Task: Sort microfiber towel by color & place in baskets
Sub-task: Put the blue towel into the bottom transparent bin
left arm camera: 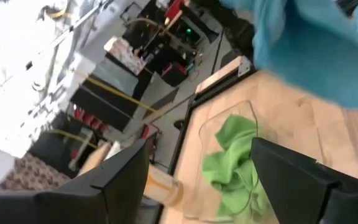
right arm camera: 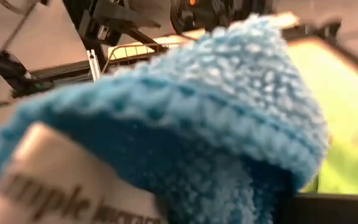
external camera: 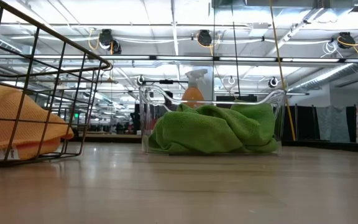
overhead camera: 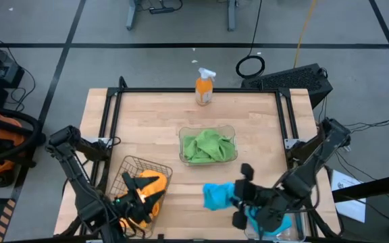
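Observation:
My right gripper [overhead camera: 240, 197] is shut on a sky blue towel [overhead camera: 217, 196] above the table's near side, right of the middle. That towel fills the right wrist view [right arm camera: 185, 112], white label [right arm camera: 61, 186] showing. A second blue towel [overhead camera: 270, 223] lies under the right arm in a clear basket [overhead camera: 301, 228] at the near right corner. Two green towels [overhead camera: 208, 146] lie bunched in the middle clear basket [overhead camera: 181, 135]. My left gripper [overhead camera: 140, 196] hovers open over the wire basket [overhead camera: 130, 165], where orange-yellow towels [overhead camera: 152, 182] lie. My right gripper holds the blue towel by one bunched end [overhead camera: 229, 196]. The fingers come level from the table's right. The rest of the cloth sticks out toward the table's left. The cloth itself hides the fingers in the wrist view. No part of it shows on the table in the low view.
An orange spray bottle [overhead camera: 204, 88] with a white trigger stands at the far edge behind the middle basket. Black rails [overhead camera: 107, 121] run along the table's left and right sides. Bare wood lies between the baskets and along the far half.

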Controlling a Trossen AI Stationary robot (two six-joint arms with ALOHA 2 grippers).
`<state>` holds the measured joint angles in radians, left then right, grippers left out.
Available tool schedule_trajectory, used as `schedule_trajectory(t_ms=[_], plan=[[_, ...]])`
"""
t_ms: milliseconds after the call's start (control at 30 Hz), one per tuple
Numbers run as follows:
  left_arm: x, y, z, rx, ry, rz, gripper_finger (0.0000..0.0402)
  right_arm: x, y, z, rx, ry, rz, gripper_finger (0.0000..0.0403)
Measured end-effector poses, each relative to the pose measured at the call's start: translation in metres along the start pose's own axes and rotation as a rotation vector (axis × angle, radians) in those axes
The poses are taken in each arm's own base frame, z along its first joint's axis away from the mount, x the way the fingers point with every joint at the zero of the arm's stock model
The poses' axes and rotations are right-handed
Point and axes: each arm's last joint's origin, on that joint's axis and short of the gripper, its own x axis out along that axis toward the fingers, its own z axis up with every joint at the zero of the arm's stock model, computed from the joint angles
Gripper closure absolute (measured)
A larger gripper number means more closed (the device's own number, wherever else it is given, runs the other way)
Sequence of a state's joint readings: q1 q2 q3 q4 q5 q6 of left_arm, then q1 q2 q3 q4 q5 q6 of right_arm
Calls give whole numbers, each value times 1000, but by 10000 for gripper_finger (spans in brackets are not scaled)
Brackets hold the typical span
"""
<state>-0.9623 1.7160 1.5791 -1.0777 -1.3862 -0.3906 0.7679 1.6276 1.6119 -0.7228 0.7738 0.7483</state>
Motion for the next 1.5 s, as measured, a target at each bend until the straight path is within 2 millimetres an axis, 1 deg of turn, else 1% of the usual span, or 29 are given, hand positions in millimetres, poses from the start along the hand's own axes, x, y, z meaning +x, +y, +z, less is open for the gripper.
schedule_trajectory(t_ms=[133, 267, 400, 500, 600, 700, 867, 967, 1067, 1167, 1300, 1400, 1500], plan=[[2, 4, -16, -72, 27, 33, 114, -22, -8, -2, 174, 128, 68, 380], [3, 5, -30, -105, 12, 86, 114, -37, -10, -12, 299, 303, 107, 380], [6, 2, -38, -108, -13, 123, 114, -47, -13, -24, 374, 449, 72, 380], [7, 2, -39, -99, -12, 130, 114, -52, -13, -33, 411, 503, 17, 380], [7, 2, -39, -101, -14, 129, 114, -55, -13, -45, 410, 544, -66, 377], [7, 2, -39, -102, -14, 129, 114, -56, -12, -59, 400, 605, -160, 368], [9, 2, -39, -103, -12, 136, 114, -59, -9, -83, 381, 774, -308, 371], [9, 2, -39, -104, -12, 136, 114, -58, -3, -95, 372, 792, -349, 369], [9, 2, -39, -109, -12, 136, 114, -52, 5, -106, 344, 798, -369, 359], [9, 2, -39, -109, -12, 136, 114, -44, 12, -119, 293, 829, -397, 346], [9, 2, -39, -109, -12, 136, 114, -35, 16, -136, 273, 960, -485, 325], [9, 2, -39, -107, -12, 136, 114, -34, 16, -140, 285, 1060, -516, 298], [9, 2, -39, -107, -12, 136, 114, -37, 16, -139, 313, 1095, -525, 265]])
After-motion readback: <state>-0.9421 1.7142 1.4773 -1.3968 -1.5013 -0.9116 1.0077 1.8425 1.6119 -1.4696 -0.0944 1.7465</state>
